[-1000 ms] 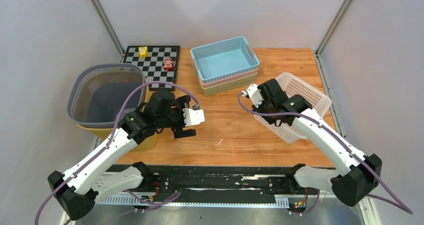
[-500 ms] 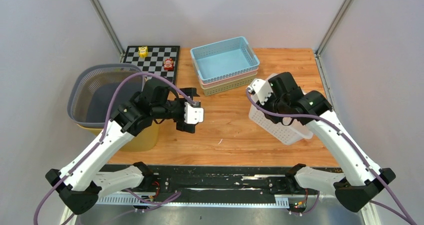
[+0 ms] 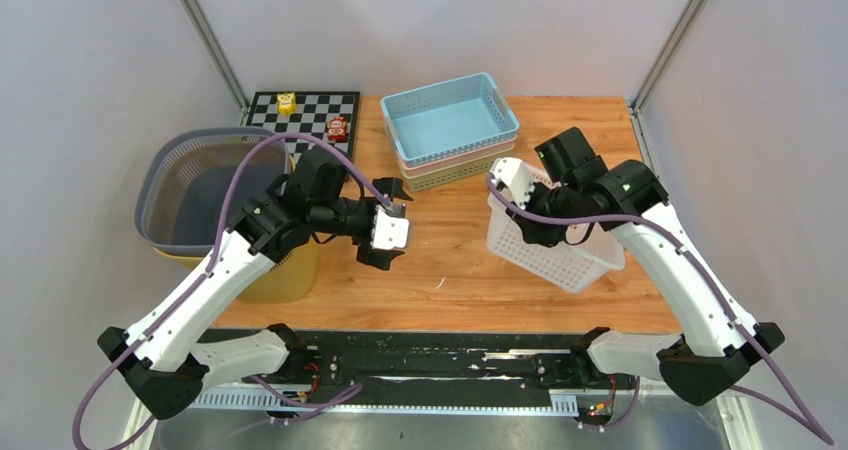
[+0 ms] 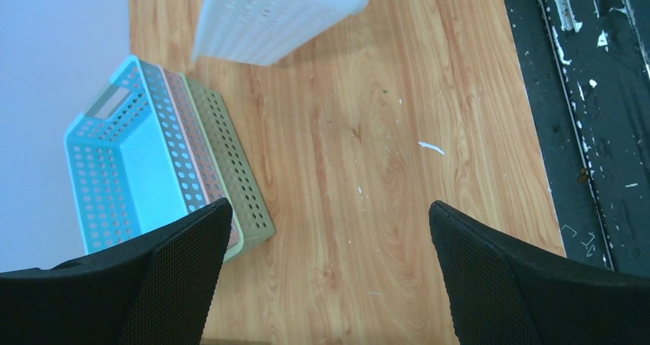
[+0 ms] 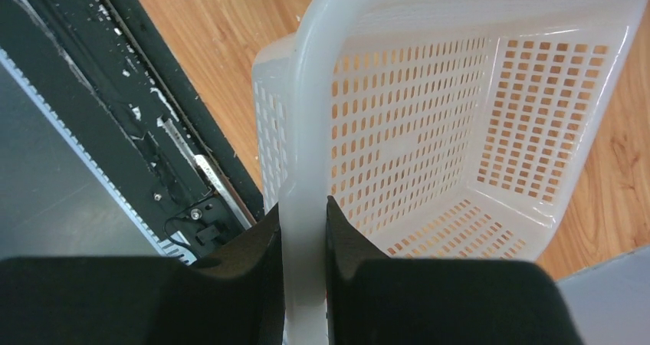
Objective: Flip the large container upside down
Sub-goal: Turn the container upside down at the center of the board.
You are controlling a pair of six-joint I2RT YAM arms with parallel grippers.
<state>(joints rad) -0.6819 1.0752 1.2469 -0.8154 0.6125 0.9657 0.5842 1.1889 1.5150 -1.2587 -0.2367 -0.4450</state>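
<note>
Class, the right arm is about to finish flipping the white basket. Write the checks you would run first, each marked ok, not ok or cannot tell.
1. Right gripper shut on the white basket rim: ok.
2. White basket holds nothing: ok.
3. Left gripper open and apart from the white basket: ok.
4. Stacked baskets apart from the white basket: ok.
5. White basket upside down: not ok, it is tipped on its side.
6. Grip firm enough to last the turn: cannot tell.
</note>
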